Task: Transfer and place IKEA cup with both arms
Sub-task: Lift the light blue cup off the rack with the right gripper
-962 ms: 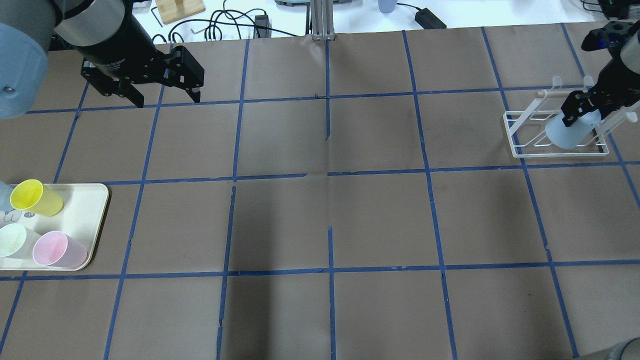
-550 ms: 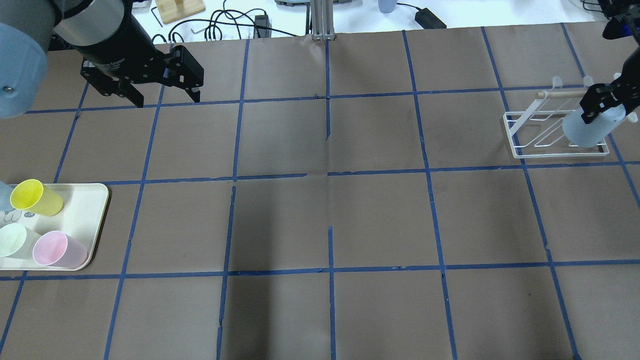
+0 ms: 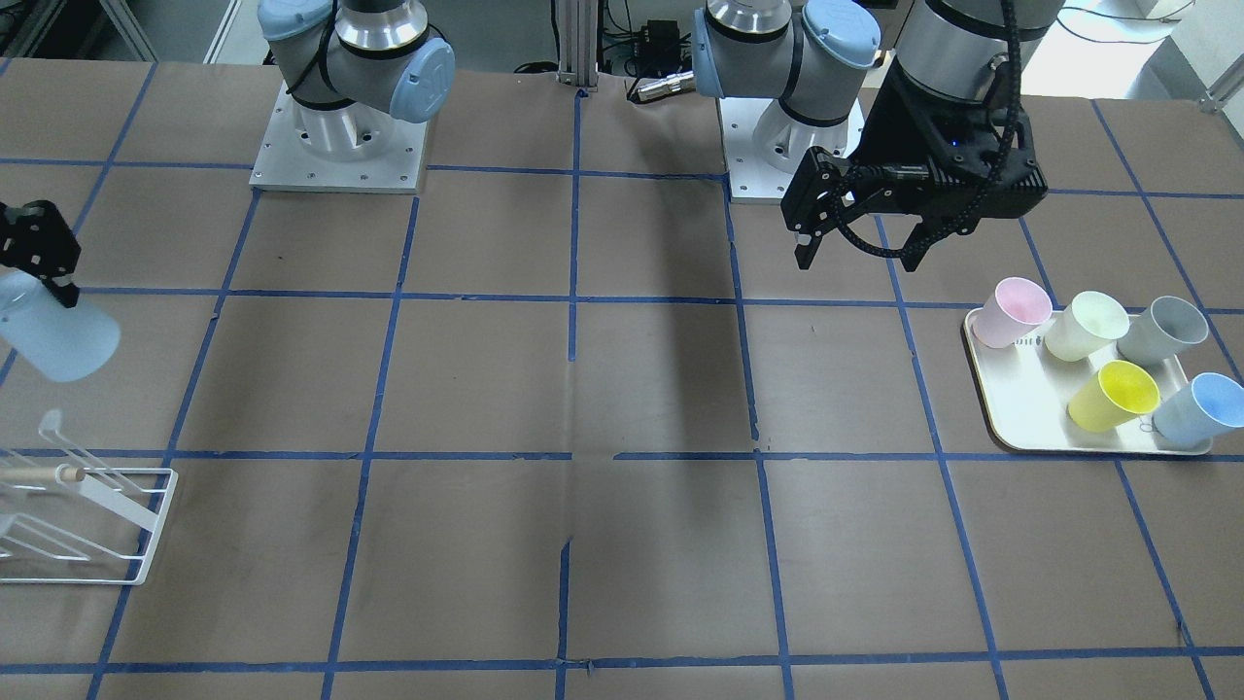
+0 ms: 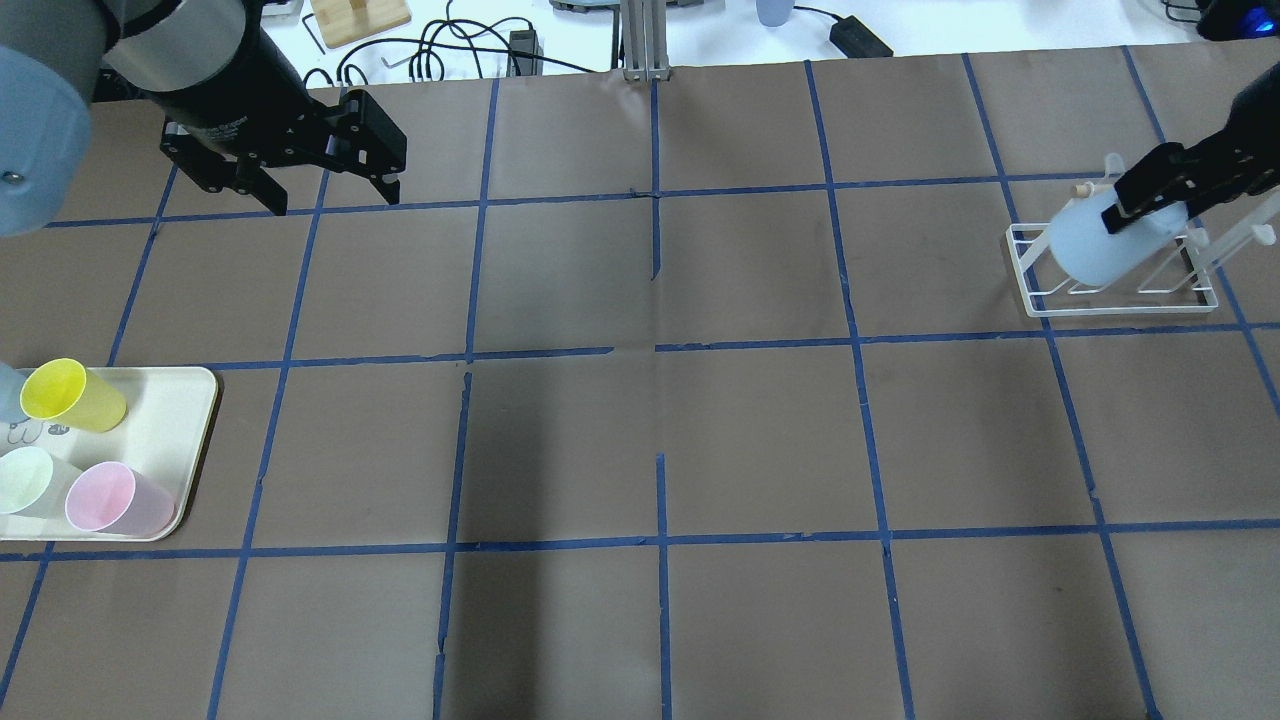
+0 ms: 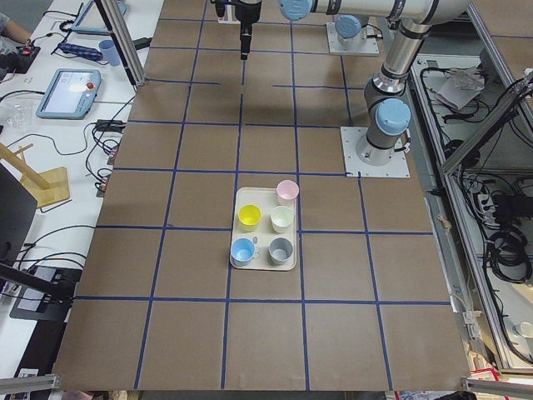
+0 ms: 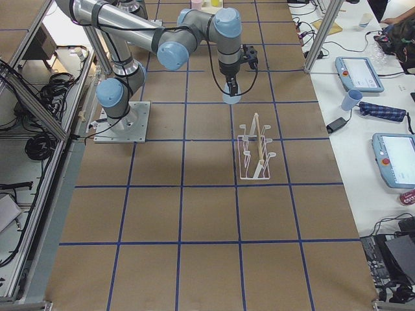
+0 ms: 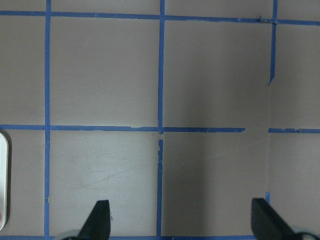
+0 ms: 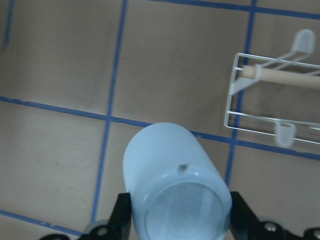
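My right gripper (image 4: 1150,195) is shut on the pale-blue IKEA cup (image 4: 1090,245), gripping it near its base. The cup is tilted, mouth pointing away from the gripper. It hangs in the air beside the white wire rack (image 4: 1030,270), apart from it. The cup also shows in the front view (image 3: 58,335) and the right wrist view (image 8: 175,175). My left gripper (image 4: 333,200) is open and empty above the table, far from the cup. Its fingertips (image 7: 100,220) stand wide apart.
A cream tray (image 3: 1001,428) on my left holds a pink cup (image 3: 1011,311), pale green cup (image 3: 1084,326), grey cup (image 3: 1157,331), yellow cup (image 3: 1113,394) and blue twin cup (image 3: 1200,408). The rack (image 3: 160,525) stands at the table's right end. Cables and a wooden stand (image 4: 355,20) lie beyond the far edge.
My right gripper swung the cup right, then back left, and tilted it more to the left over the rack area. The left arm has not moved.
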